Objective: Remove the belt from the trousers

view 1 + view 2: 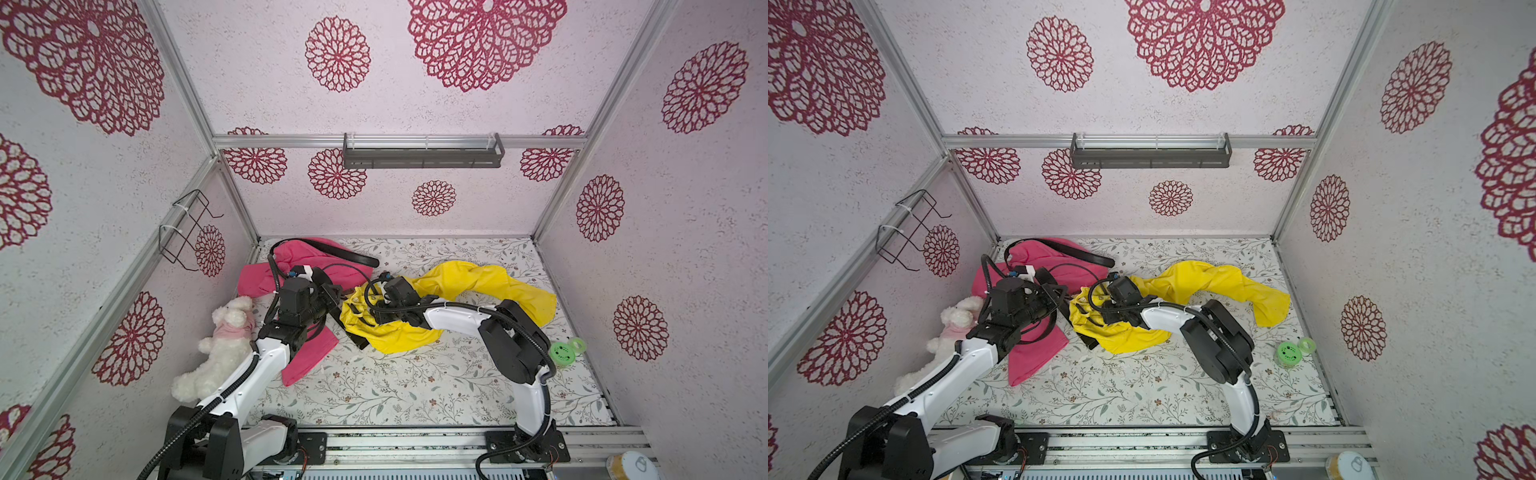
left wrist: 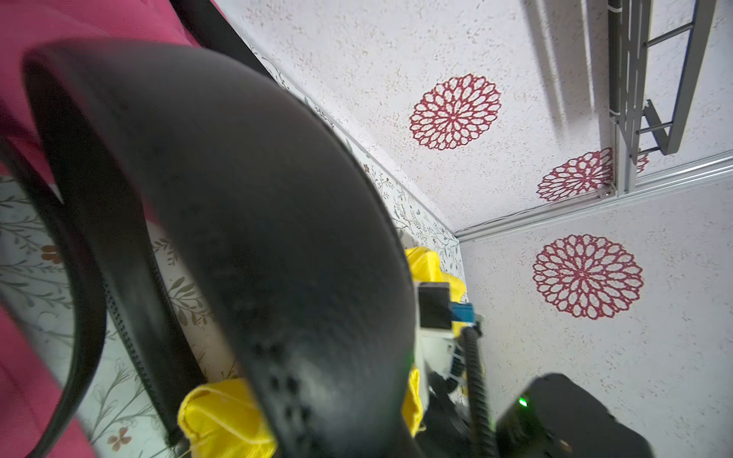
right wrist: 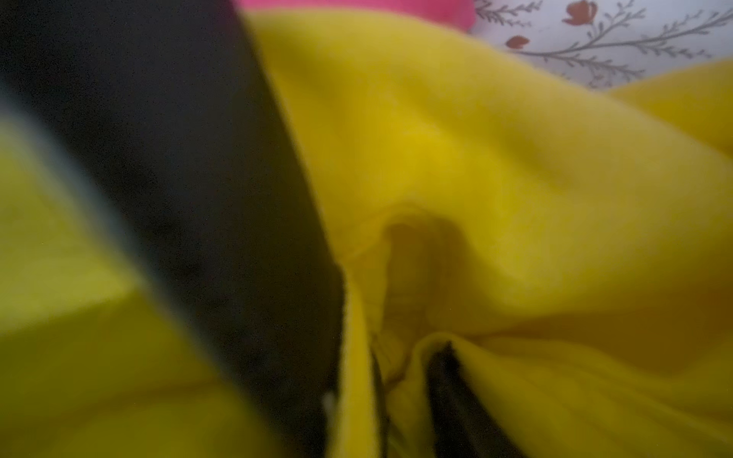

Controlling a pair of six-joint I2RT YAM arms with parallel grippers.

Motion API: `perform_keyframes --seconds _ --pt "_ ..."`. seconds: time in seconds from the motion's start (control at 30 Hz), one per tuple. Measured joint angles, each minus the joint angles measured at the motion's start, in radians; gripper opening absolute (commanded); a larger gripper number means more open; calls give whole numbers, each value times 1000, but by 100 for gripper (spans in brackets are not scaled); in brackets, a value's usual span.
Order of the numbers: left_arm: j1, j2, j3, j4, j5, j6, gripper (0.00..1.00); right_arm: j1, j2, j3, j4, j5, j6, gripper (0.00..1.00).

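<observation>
Yellow trousers (image 1: 478,278) (image 1: 1217,278) lie crumpled mid-table in both top views, with a black belt (image 1: 358,340) threaded at the waistband. My left gripper (image 1: 334,297) is at the waistband's left end, shut on the belt. In the left wrist view the wide strap (image 2: 258,238) fills the picture, hides the jaws and passes a yellow belt loop (image 2: 222,420). My right gripper (image 1: 376,311) presses into the waistband. In the right wrist view yellow cloth (image 3: 476,158) is bunched between the dark fingers (image 3: 448,396), beside the belt (image 3: 178,158).
A pink garment (image 1: 307,270) lies under my left arm, with a second black belt (image 1: 345,253) across its far side. A white plush toy (image 1: 220,345) lies at the left wall. Green tape rolls (image 1: 565,351) sit at the right. A wire rack (image 1: 187,232) and a grey shelf (image 1: 424,156) hang on the walls.
</observation>
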Motion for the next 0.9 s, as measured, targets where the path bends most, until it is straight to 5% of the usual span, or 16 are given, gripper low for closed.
perform_keyframes --seconds 0.17,0.33,0.6,0.9 --pt "24 -56 0 -95 15 16 0 -11 -2 69 -102 93 -54 29" --pt "72 -145 5 -211 105 57 0 -64 -153 8 -163 66 -164 27" --pt "165 -200 42 -269 252 104 0 -322 -370 -95 -236 -146 -251 40" --pt "119 -128 0 -224 201 86 0 -431 -382 -127 -419 -95 -283 48"
